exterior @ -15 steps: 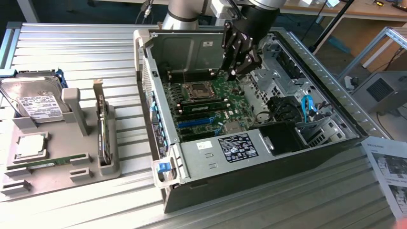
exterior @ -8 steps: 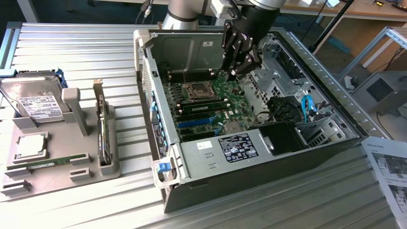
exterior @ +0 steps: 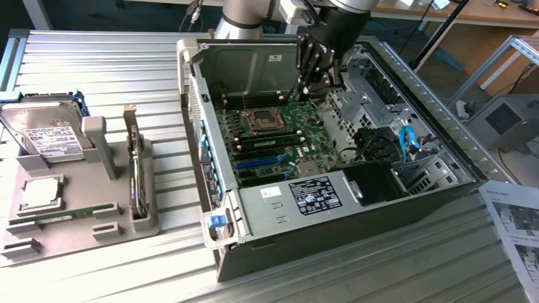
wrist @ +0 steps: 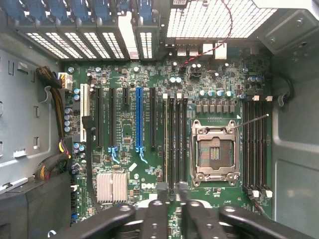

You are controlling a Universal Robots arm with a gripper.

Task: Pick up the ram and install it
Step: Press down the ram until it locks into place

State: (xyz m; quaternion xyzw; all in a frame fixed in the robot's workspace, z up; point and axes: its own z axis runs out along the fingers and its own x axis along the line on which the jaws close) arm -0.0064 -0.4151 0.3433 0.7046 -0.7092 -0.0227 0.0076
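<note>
One long, narrow green ram stick (exterior: 65, 214) lies flat in the front channel of the grey moulded tray (exterior: 126, 232) on the slatted metal table (exterior: 110, 69), at the exterior view's left. It is just in front of the square silver processor chip (exterior: 40, 192) and well apart from the arm.

Your black two-fingered end effector (exterior: 313, 89) hangs inside the open silver-and-black computer case (exterior: 244, 69), above the green motherboard (exterior: 291, 120). In the wrist view the end effector (wrist: 172, 191) has its fingertips (wrist: 162, 189) parted by only a narrow gap. Nothing is between them; you see the board through the gap. They sit over the black memory slots (wrist: 174, 139) beside the empty metal-framed processor socket (wrist: 213, 152).

You can read a white "DELL" mark (wrist: 148, 185) printed on the board near the ribbed silver heatsink (wrist: 112, 186). The black sticker with white print (exterior: 313, 192) on the case's inner metal cover is too small to read. So are the white label on the silver hard drive (exterior: 47, 136) in the tray and the printed paper sheet (exterior: 514, 221) at the exterior view's right.
</note>
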